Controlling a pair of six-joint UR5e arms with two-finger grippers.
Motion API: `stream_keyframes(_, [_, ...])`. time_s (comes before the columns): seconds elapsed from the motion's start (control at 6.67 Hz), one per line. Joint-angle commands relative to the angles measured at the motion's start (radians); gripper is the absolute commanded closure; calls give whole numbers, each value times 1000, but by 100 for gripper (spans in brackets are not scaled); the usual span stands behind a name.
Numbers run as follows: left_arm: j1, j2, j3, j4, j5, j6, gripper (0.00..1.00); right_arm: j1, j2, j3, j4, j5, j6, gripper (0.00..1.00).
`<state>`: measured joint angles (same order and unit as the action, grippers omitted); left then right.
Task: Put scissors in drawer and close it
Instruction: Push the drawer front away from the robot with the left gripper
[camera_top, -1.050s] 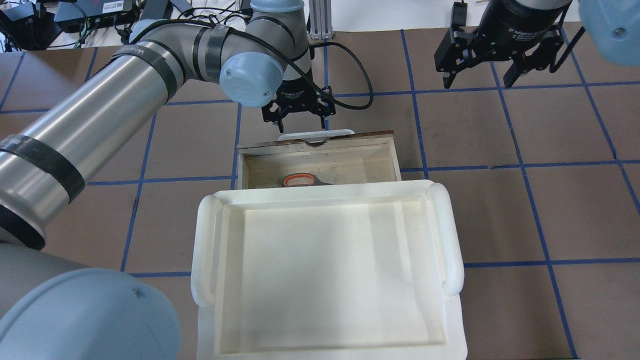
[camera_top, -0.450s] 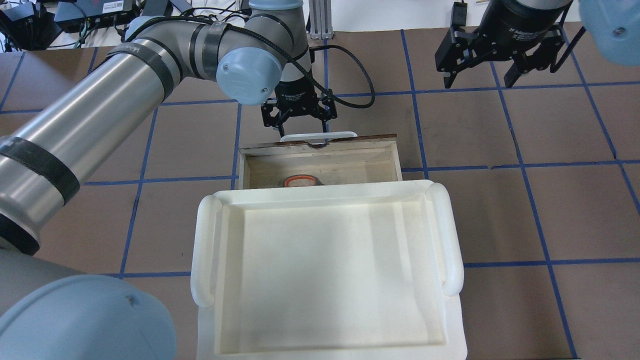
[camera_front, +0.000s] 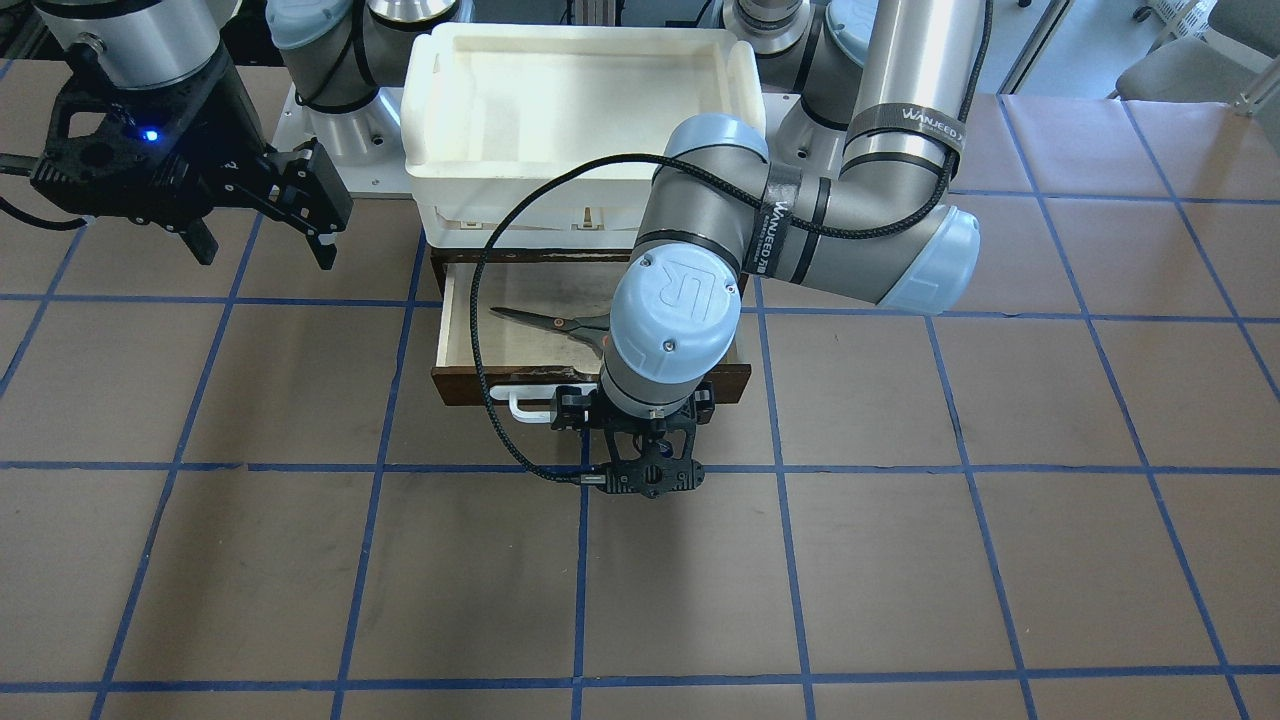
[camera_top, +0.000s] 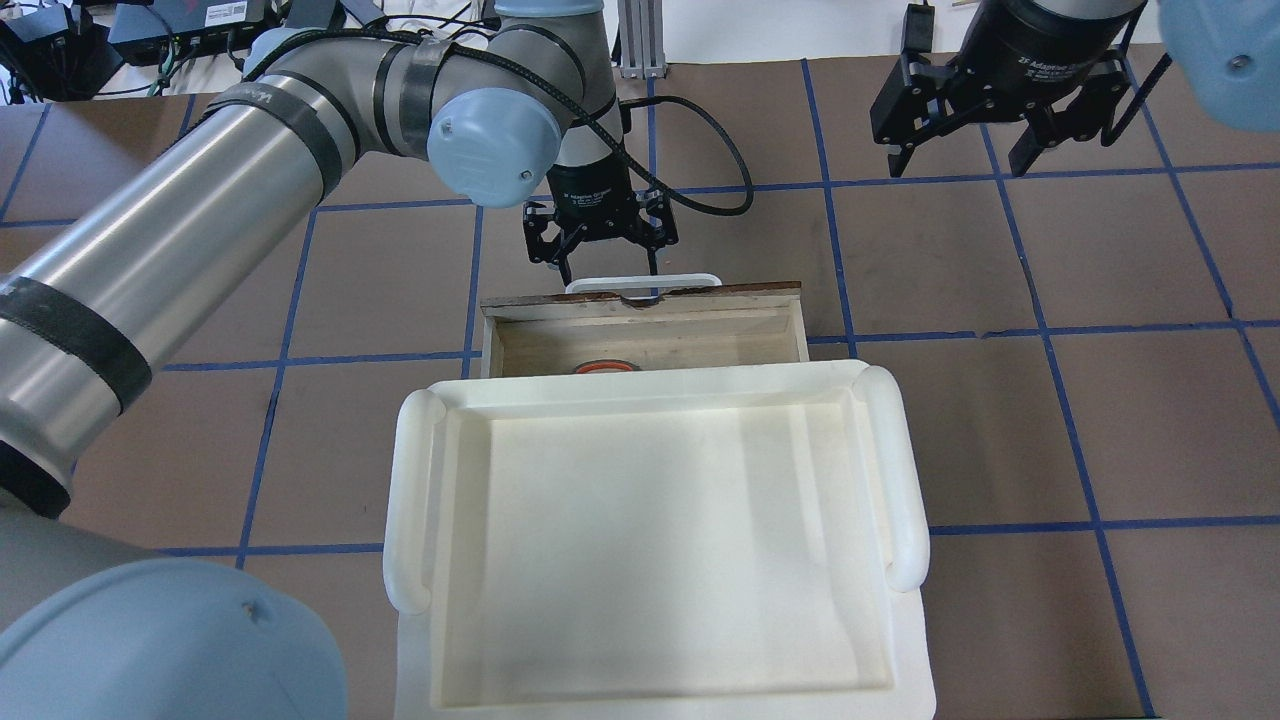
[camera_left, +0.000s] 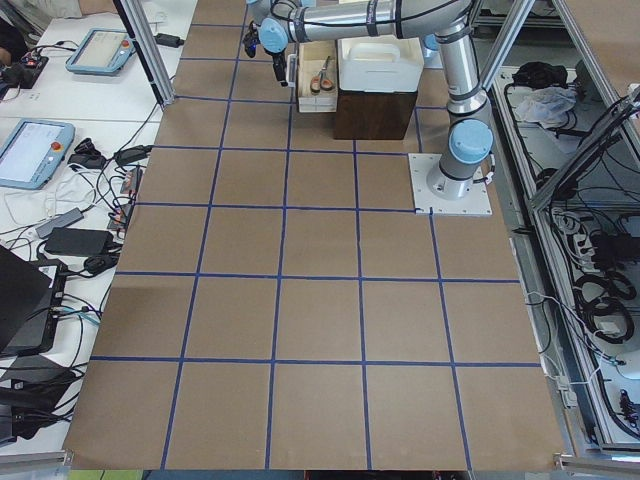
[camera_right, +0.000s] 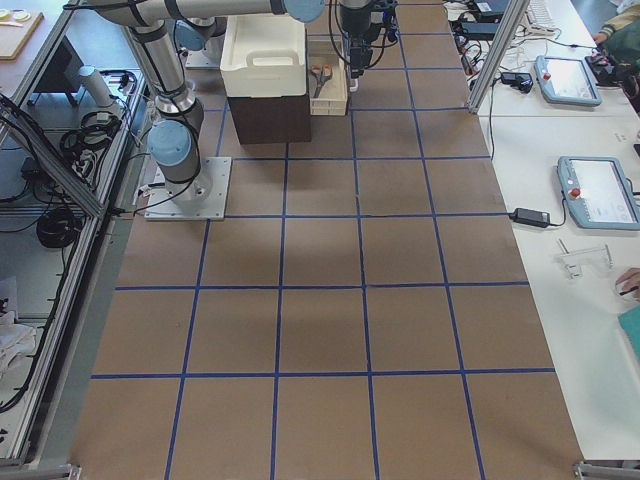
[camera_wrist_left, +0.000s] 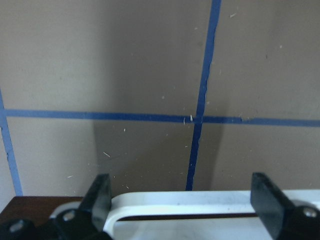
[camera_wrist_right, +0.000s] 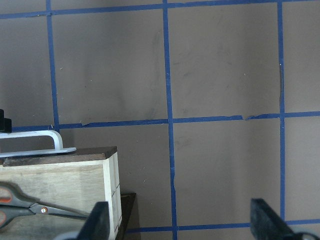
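Note:
The drawer sticks partly out from under the white tray, its white bar handle facing away from the robot. The scissors lie flat inside it; in the overhead view only an orange handle loop shows at the tray's edge. They also show in the right wrist view. My left gripper is open, pointing down at the drawer front, its fingers spread along the outer side of the handle. My right gripper is open and empty, hovering off to the drawer's right.
A large white plastic tray sits on top of the dark cabinet that houses the drawer. The brown table has a blue tape grid. The left arm's black cable loops over the drawer.
The left gripper has moved toward the tray and the drawer has slid further in with it. Less of the scissors' handle shows. The right gripper has not moved.

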<state>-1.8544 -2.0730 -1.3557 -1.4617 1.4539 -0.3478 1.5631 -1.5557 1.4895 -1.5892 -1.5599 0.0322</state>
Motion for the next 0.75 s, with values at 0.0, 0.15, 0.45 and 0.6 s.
stream_keyframes(0.0, [0, 2, 0, -26, -4, 0, 0, 0, -1, 0, 0, 0, 0, 0])
stream_keyframes(0.15, [0, 2, 0, -35, -9, 0, 0, 0, 0, 2, 0, 0, 0, 0])
stream_keyframes(0.45, [0, -1, 0, -75, -12, -29, 0, 0, 0, 5, 2, 0, 0, 0])
stream_keyframes(0.6, [0, 4, 0, -110, -12, -31, 0, 0, 0, 5, 0, 1, 0, 0])
